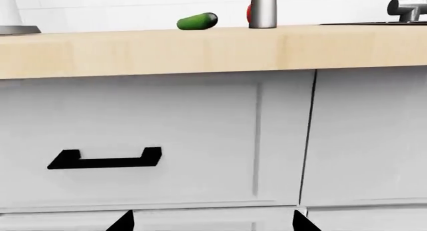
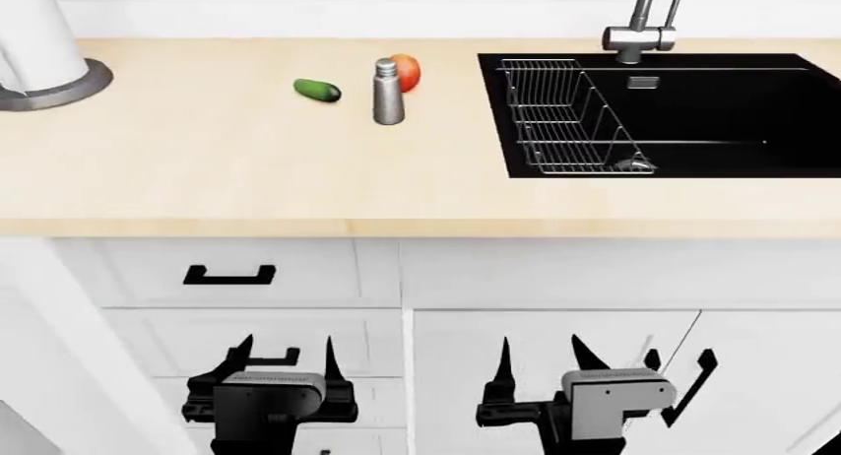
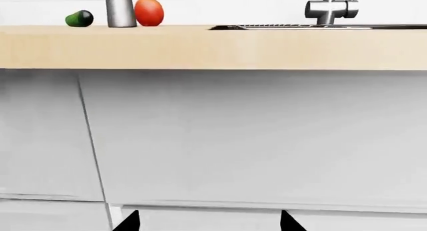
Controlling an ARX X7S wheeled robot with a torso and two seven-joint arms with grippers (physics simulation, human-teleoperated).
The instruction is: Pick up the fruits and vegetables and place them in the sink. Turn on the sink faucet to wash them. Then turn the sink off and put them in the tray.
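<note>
Left claw and right claw hang low before the white cabinet fronts, fingers spread, both empty. On the pale wooden tabletop: small dark-green cucumber far left, steel shaker just right of it, round red-orange fruit behind the shaker. Matte-black sink far right; brushed-steel faucet beyond.
</note>
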